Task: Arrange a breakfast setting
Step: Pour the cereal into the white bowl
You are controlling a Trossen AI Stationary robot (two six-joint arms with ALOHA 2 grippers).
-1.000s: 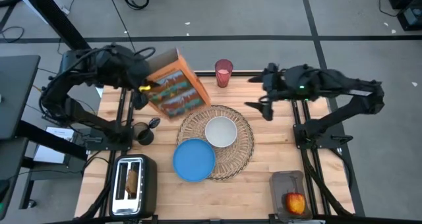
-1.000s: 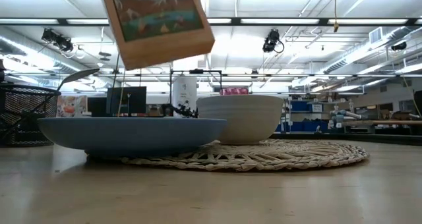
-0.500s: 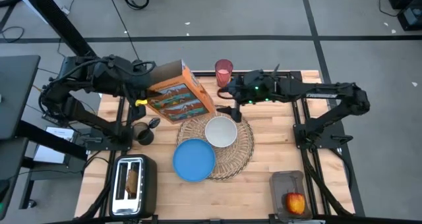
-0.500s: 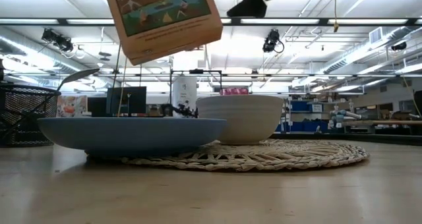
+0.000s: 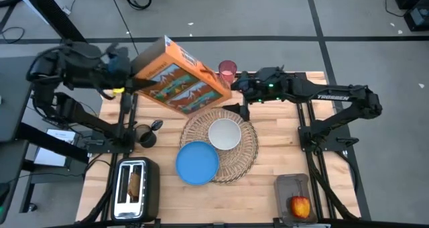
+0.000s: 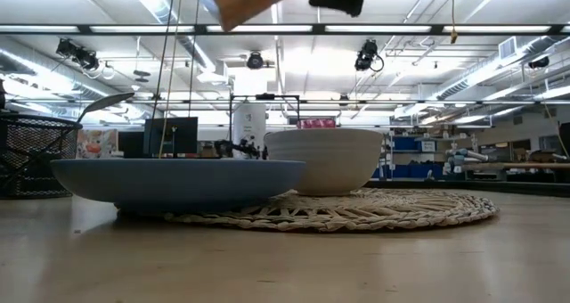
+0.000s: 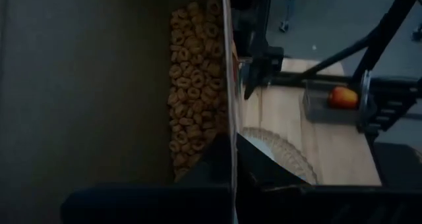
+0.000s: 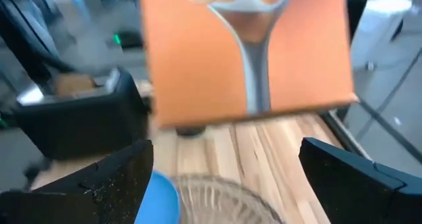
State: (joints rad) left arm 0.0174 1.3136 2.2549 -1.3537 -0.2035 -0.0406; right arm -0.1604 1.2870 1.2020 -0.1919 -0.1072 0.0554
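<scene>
- Orange cereal box (image 5: 175,76) hangs tilted in the air over the far left part of the desk (image 5: 281,157), clamped at one end by the left hand (image 5: 129,82), whose fingers are pressed tight on it; the left wrist view looks into the open box at loose cereal rings (image 7: 192,85).
- Right hand (image 5: 242,92) reaches in from the right with its fingers spread wide, just beside the box's lower end and near the pink cup (image 5: 227,72); it holds nothing. In its wrist view the box's orange panel (image 8: 245,53) fills the space ahead of the fingers (image 8: 105,178).
- Wicker placemat (image 5: 247,154) lies at the desk's middle, carrying the white bowl (image 5: 224,133); the blue plate (image 5: 197,163) overlaps its near left edge, just beside the bowl.
- Apple (image 5: 300,205) sits in a small container (image 5: 289,186) at the near right corner.
- Toast slice (image 5: 134,182) stands in a toaster (image 5: 137,188) at the near left corner.
- Spoon (image 5: 155,126) stands in a dark mesh holder (image 5: 145,135) left of the placemat.
</scene>
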